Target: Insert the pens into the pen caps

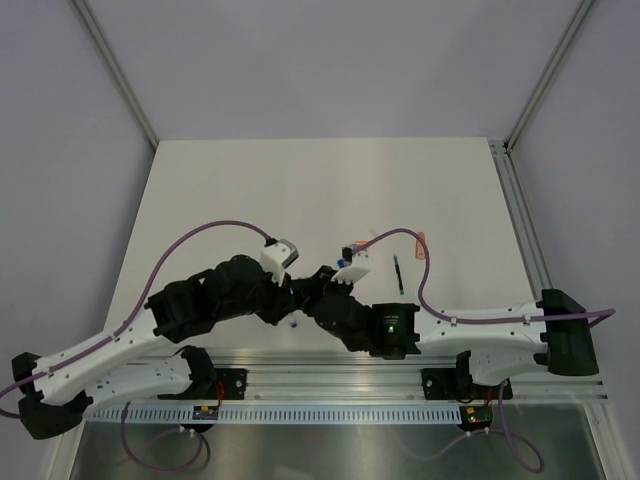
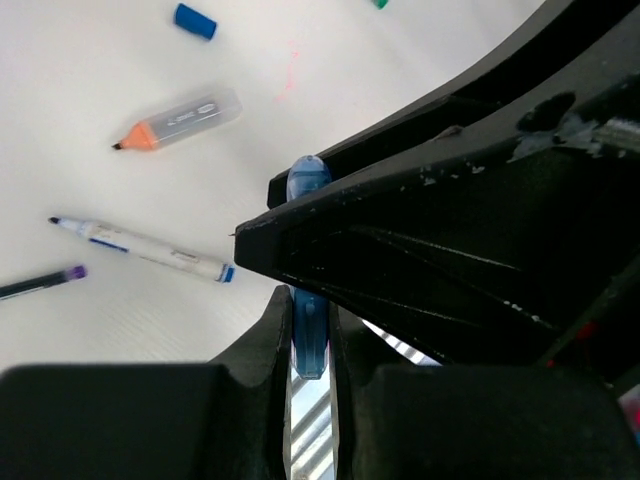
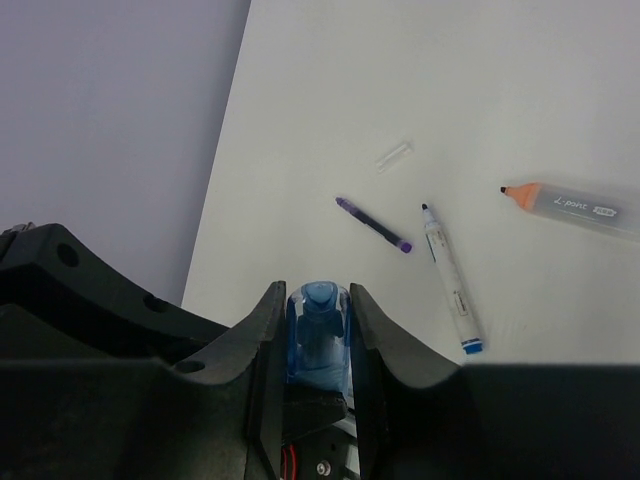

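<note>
Desk [image 1: 250,190]: white. Both arms reach in from the near edge and meet about mid-width, closer to that edge than to the far one.

Right gripper [image 3: 316,295] is clamped on the sides of a light blue cap [image 3: 318,335]. Left gripper [image 2: 308,300] is pinched almost closed on a thin blue pen [image 2: 308,350], in line with the cap. The right gripper's black finger crosses the joint, so I can't tell how far in the pen sits.

Handling (a judgement): pen and cap look light, stiff and slick, so they are likely to twist or slide in the pads if pushed off-axis. Take the pen on its barrel close to the entering end. Take the cap by its sides, mouth left free. The cap wall looks thin, so don't squeeze hard.

Loose things:
- Orange-tipped marker [image 3: 570,205], clear barrel.
- White pen [image 3: 448,280], uncapped, blue at its back end.
- Dark pen [image 3: 373,223], purple end, nearer the desk edge along the wall.
- Thin dark-green pen [image 1: 398,272], toward the right edge.
- Blue cap [image 2: 195,20].
- Clear cap [image 3: 393,155], just past the dark pen.

All lie apart from each other, and the white pen is partly under the grippers. Only the two wrists crowd each other.
</note>
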Controlling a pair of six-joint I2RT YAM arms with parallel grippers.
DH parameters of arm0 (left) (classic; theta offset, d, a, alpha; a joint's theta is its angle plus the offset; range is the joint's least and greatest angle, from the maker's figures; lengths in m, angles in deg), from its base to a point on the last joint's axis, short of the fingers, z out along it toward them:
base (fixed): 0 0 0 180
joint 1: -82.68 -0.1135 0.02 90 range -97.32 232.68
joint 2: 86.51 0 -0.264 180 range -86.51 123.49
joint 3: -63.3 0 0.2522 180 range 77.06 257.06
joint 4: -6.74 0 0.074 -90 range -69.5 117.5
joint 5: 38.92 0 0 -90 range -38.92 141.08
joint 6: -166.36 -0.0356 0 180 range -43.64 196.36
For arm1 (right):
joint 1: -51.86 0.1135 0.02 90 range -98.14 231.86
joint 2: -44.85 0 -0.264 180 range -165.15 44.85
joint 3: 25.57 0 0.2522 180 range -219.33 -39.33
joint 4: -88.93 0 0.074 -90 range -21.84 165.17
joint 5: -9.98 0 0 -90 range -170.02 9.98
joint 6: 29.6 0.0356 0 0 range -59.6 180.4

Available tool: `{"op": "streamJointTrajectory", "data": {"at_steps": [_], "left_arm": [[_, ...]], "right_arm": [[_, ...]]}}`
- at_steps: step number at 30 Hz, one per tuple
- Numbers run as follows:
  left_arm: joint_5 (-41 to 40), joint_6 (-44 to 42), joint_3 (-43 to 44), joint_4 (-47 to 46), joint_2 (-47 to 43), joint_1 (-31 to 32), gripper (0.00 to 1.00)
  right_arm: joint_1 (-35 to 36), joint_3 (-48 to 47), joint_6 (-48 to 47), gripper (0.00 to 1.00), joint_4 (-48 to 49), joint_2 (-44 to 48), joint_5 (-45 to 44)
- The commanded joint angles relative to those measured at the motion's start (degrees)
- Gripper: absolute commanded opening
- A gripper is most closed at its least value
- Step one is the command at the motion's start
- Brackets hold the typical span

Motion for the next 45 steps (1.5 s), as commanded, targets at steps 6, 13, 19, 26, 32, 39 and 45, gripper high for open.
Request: {"op": "streamJointTrajectory", "data": {"at_steps": [6,13,19,26,32,39,45], "left_arm": [[6.8,11.4,-9.2,-57.5,-2.6,-0.3,0.01],[5.9,11.2,-13.7,-53.2,-6.2,0.5,0.56],[7.1,11.2,-15.6,-52.3,-6.5,0.5,0.71],[5.2,10.5,-16.7,-48.8,-8.2,0.6,0.79],[1.1,9.9,-16.5,-46.2,-8.1,0.6,0.64],[-2.3,9.5,-16.0,-43.9,-6.7,0.6,0.34],[-4.1,8.8,-15.3,-41.9,-6.4,0.6,0.02]], "right_arm": [[-6.3,5.0,-4.9,0.04,2.0,3.7,27.9],[-11.5,-0.7,-9.5,0.04,0.9,5.2,27.2],[-15.4,0.0,-9.9,0.04,1.1,7.4,27.7],[-17.0,-0.4,-11.5,0.04,0.9,8.7,28.7],[-17.0,1.9,-11.0,0.05,2.5,10.0,30.6],[-16.6,4.6,-10.6,0.05,2.8,12.7,31.2],[-15.5,5.2,-11.4,0.06,2.8,14.3,30.3]]}}
